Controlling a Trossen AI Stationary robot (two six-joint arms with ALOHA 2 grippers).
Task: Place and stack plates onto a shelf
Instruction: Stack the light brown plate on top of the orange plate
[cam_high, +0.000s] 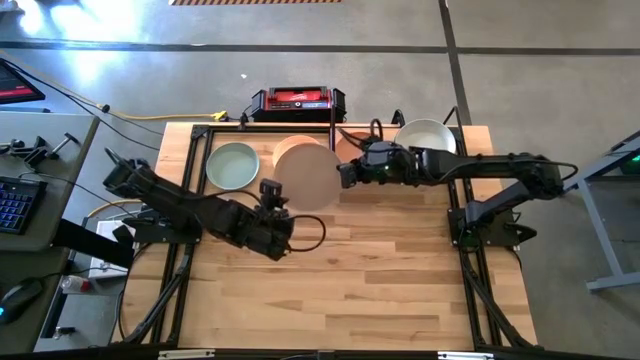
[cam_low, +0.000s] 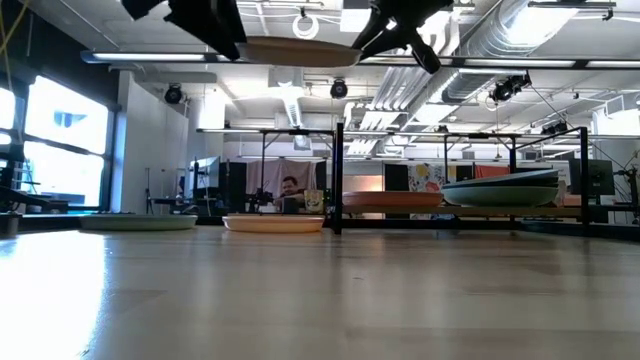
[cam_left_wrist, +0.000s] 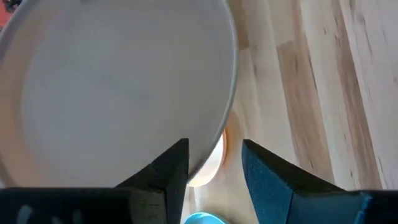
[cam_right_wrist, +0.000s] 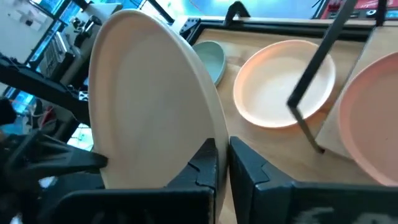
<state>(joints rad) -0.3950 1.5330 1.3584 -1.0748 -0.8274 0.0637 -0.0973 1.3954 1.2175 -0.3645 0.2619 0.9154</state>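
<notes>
1. A beige plate is held in the air above the bench, between the two arms; from above it hides part of the dish lying beneath it.
2. The low view cuts both arms off at the picture's top, and the raised plate shows only as a thin edge-on line.
3. The right tool is clamped narrow on the plate's rim, gripping it from the shelf side.
4. The left tool stands wide at the opposite rim; the plate's edge sits between its fingers, and contact cannot be made out.
5. The shelf runs along the bench's far edge. A pale green plate lies at its left end, and a whitish stack on the right is partly covered by the right arm.
6. In the right wrist view a peach plate lies flat by the black divider rod, and a pink plate is cut off by the picture's edge.
7. A red-and-black box sits behind the shelf.
</notes>
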